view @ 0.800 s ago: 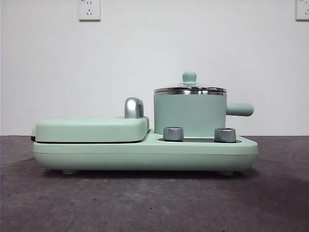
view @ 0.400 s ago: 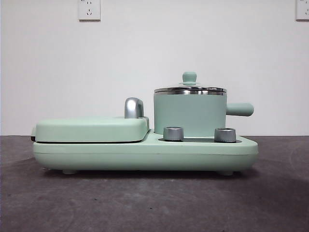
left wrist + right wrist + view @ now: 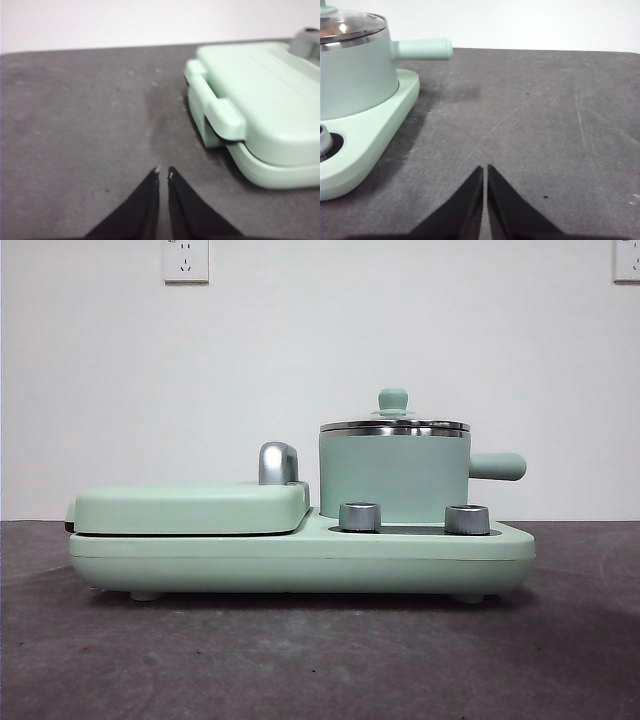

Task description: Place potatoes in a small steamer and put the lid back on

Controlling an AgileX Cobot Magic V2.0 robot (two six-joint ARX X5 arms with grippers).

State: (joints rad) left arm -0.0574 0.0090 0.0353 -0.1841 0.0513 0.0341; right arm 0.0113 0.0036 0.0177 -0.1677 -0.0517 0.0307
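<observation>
The small mint-green steamer [image 3: 393,478] stands on the right half of the green base [image 3: 300,560], its stubby handle [image 3: 497,466] pointing right. The glass lid [image 3: 393,424] with its green knob [image 3: 392,399] sits on the steamer. Both also show in the right wrist view: steamer [image 3: 355,75], lid [image 3: 350,26]. An orange-brown patch shows faintly through the glass; the potato is otherwise hidden. My left gripper [image 3: 163,173] is shut and empty over the bare table beside the griddle end. My right gripper [image 3: 485,168] is shut and empty over the table, apart from the steamer's handle side. Neither gripper shows in the front view.
The flat green griddle cover [image 3: 190,508] with its chrome handle [image 3: 277,462] takes the left half of the base; it also shows in the left wrist view [image 3: 265,100]. Two steel dials [image 3: 360,516] [image 3: 466,519] sit in front of the steamer. Dark grey table [image 3: 320,660], white wall behind.
</observation>
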